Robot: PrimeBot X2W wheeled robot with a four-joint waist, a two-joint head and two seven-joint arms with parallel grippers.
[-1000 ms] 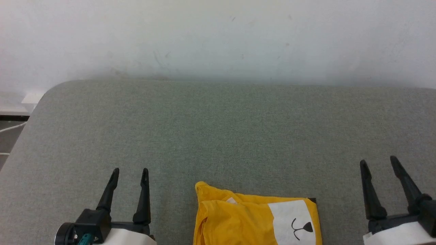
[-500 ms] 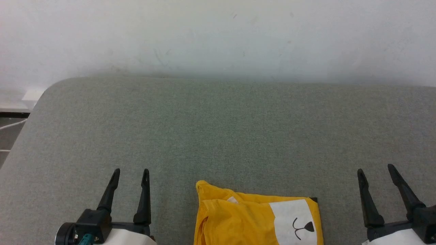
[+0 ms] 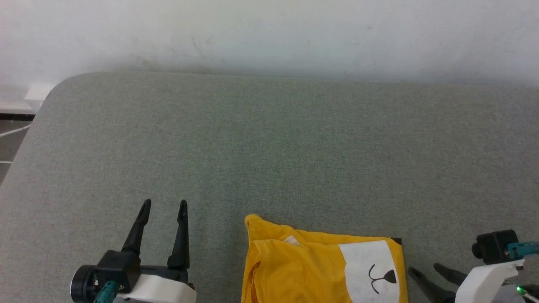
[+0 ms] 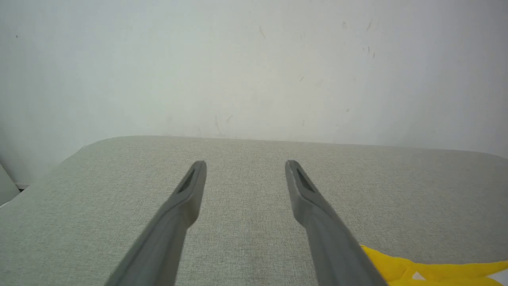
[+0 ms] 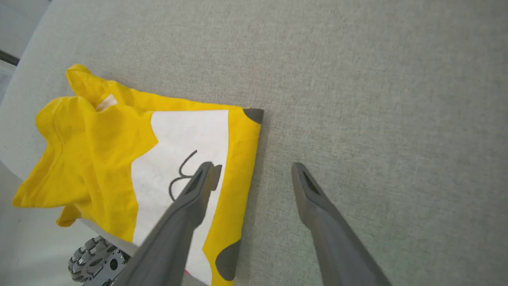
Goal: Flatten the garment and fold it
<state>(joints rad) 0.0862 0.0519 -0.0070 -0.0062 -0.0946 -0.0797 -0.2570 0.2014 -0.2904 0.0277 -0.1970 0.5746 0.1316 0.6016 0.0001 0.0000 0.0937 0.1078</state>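
Observation:
The garment [image 3: 303, 269] is a bright yellow T-shirt with a white patch and a small black drawn mark. It lies bunched at the near edge of the grey table [image 3: 269, 147], and in the right wrist view the garment [image 5: 91, 159] hangs partly over that edge. My left gripper [image 3: 164, 205] stands open to the left of it, fingers pointing away from me, nothing between them; the left wrist view has the gripper [image 4: 245, 165] with a yellow corner [image 4: 416, 270] at its lower right. My right gripper [image 3: 423, 269] is open and points left at the shirt's right edge. In its own view the gripper [image 5: 252, 167] straddles that edge from above.
A white wall [image 3: 269, 33] runs along the table's far side. The table's rounded left corner [image 3: 54, 90] drops to a floor with a white cable [image 3: 12, 131]. A wheel [image 5: 93, 260] of my base shows below the table's near edge.
My right arm has swung round and dropped: its fingers pointed away from me before and now point left at the garment's right edge. The camera has tilted down slightly. The left gripper keeps its place.

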